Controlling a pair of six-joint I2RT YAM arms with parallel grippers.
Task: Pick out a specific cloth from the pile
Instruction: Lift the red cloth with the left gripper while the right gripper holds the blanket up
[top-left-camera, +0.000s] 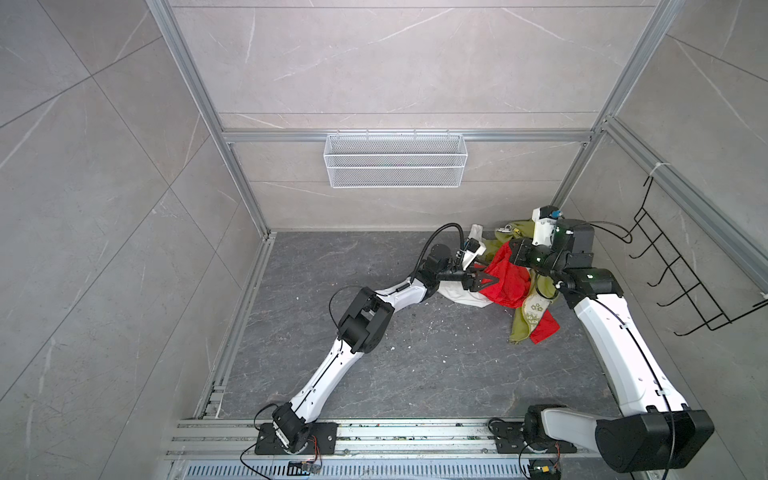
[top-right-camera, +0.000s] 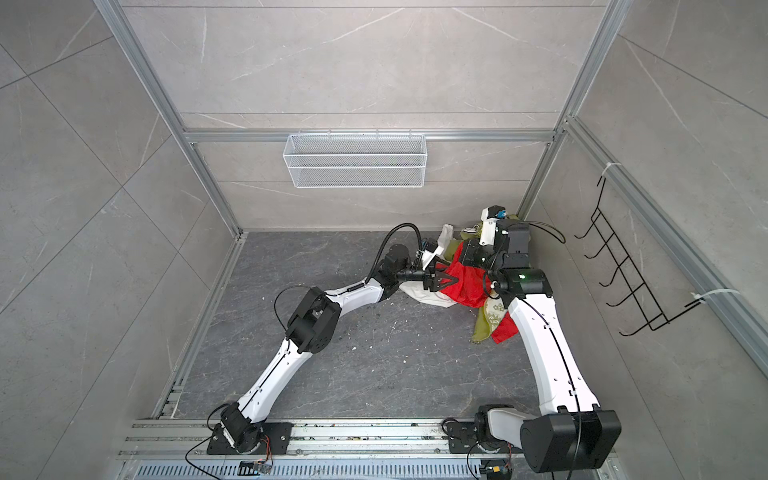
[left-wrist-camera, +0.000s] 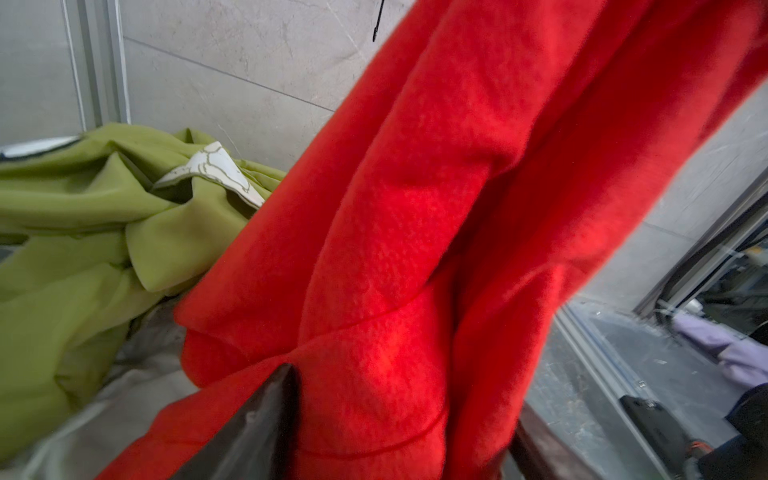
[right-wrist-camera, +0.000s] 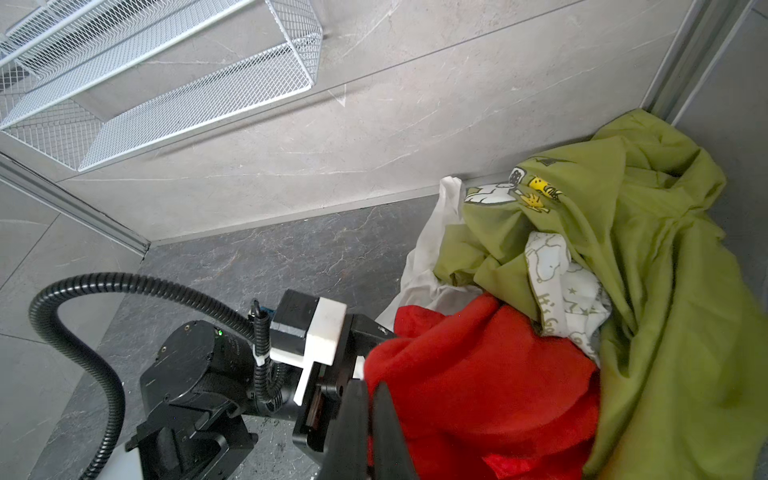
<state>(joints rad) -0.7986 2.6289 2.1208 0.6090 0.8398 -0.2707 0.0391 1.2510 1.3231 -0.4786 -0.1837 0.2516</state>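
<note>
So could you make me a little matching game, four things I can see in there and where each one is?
Things:
1. red cloth
2. olive-green cloth
3. white cloth
4. wire basket

Places:
A. hung on the back wall
B. heaped mostly in the far corner
C. hanging between the fingers of the left gripper
D. on the floor, partly under the red one

Pairs: 1-C, 2-B, 3-D, 4-A
</note>
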